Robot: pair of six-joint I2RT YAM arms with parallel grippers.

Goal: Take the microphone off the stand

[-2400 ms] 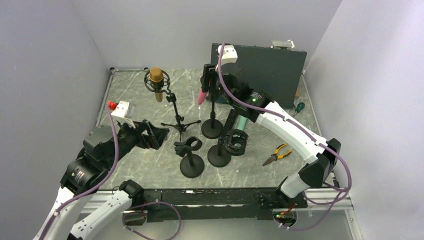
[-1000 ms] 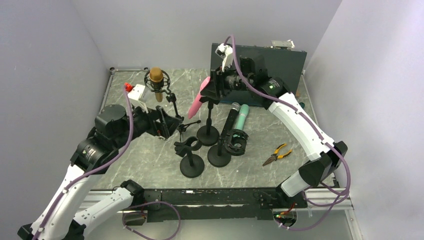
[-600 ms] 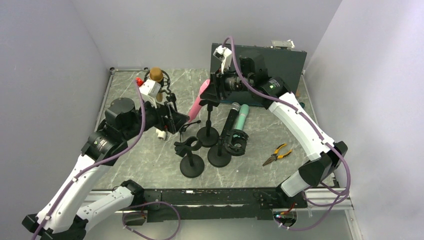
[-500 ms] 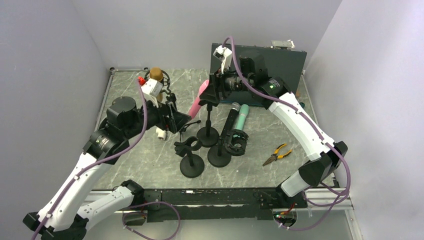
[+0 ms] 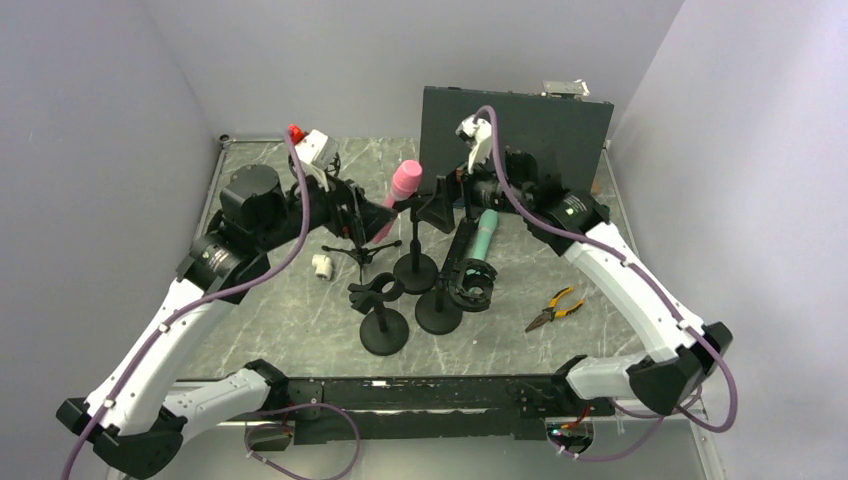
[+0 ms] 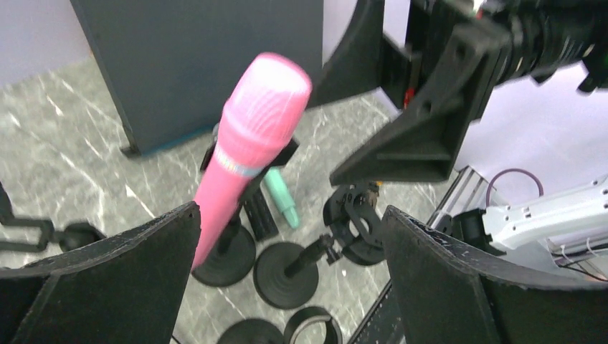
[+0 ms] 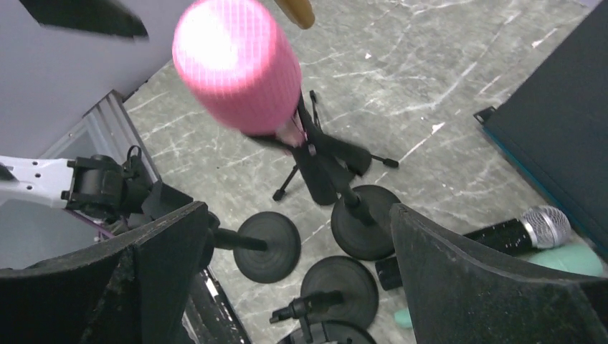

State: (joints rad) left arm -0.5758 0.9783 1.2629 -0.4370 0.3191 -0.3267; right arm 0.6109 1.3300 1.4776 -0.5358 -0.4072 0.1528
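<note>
Right gripper (image 5: 432, 208) newly open, backed off pink microphone (image 5: 398, 195)

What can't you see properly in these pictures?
Top view: the left claw hides the lower handle of the pink mesh-headed microphone.
Left wrist view: its handle end is hidden behind a black finger.
Right wrist view: a brown rounded tip is cut off by the top edge.

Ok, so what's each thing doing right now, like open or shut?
pink microphone: tilted, clipped in its stand.
left fingers: wide open.
right fingers: wide open.
teal microphone: lying flat on the table.
black microphone: lying flat beside it.
pliers: lying flat.
front stand: clip empty.
</note>
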